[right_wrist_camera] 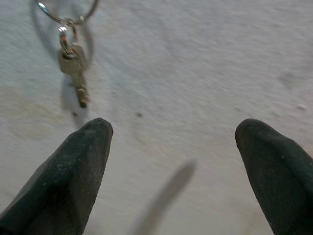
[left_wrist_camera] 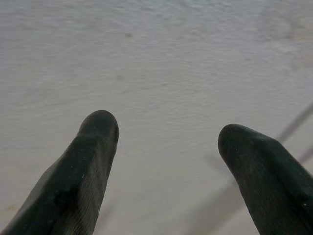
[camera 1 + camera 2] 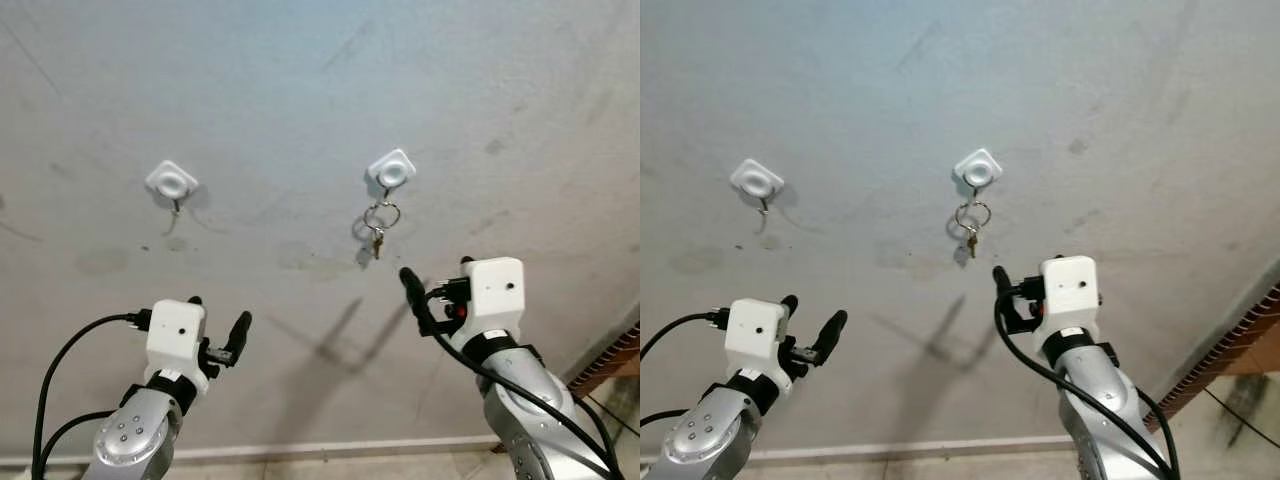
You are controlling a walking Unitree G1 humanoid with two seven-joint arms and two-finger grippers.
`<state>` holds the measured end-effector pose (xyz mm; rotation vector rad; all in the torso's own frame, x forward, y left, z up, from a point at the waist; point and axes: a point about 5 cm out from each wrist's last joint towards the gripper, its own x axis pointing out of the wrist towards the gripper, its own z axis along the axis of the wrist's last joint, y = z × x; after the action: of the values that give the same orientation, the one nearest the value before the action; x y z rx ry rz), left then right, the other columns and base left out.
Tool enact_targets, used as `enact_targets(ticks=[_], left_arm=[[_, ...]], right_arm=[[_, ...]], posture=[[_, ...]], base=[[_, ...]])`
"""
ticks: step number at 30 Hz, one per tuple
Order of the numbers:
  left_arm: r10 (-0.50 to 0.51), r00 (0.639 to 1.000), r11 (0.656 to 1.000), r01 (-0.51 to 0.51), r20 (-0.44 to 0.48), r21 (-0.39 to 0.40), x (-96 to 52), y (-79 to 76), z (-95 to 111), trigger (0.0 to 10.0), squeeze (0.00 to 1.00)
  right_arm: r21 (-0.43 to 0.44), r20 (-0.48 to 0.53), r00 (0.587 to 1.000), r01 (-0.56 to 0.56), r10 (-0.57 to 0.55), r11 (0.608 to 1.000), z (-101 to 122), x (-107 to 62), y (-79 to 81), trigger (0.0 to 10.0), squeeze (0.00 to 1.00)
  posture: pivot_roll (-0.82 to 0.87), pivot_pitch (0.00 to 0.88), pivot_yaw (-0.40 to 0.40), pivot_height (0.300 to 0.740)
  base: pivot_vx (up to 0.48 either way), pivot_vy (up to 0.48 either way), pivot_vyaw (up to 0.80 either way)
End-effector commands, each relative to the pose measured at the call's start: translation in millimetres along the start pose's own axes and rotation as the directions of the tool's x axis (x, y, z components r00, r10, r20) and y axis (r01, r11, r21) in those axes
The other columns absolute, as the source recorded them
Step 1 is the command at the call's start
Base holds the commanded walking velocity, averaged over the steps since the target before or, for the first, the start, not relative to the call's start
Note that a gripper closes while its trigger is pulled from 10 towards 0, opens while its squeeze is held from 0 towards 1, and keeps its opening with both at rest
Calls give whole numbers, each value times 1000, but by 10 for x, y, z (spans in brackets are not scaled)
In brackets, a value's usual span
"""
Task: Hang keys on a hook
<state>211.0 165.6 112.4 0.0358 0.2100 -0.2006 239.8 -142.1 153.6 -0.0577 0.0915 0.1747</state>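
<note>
Two white hooks are stuck on the grey wall. The right hook [image 3: 391,170] carries a metal key ring [image 3: 381,215], and a small brass key [image 3: 377,243] dangles from the ring. The left hook [image 3: 172,182] is bare. My right gripper [image 3: 437,280] is open just below and to the right of the key, holding nothing. In the right wrist view the key [image 1: 73,66] hangs beyond one of the fingertips [image 1: 95,134], apart from it. My left gripper [image 3: 218,315] is open and empty, lower down under the left hook, facing plain wall [image 2: 161,63].
The wall is close in front, with a white baseboard [image 3: 300,450] along its foot. A wooden piece of furniture [image 3: 615,365] juts in at the lower right, beside my right arm. Black cables [image 3: 60,370] loop from both wrists.
</note>
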Motion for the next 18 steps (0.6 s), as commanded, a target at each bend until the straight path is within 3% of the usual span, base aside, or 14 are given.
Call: enact_targets(ticks=[1,18], left_arm=[[16,1000,1000,-16,-5,-2,-7,34,7,10000,0],[16,1000,1000,-16,-19,-13,0,41,-5,10000,0]], right_arm=[[-1,11,1000,-20,20,1000,29,14,38,10000,0],[-1,12,1000,-21,21,1000,33,22,45,10000,0]], posture=[[60,18,21,740],[58,20,24,740]], base=[[0,0,0],[0,468,0]])
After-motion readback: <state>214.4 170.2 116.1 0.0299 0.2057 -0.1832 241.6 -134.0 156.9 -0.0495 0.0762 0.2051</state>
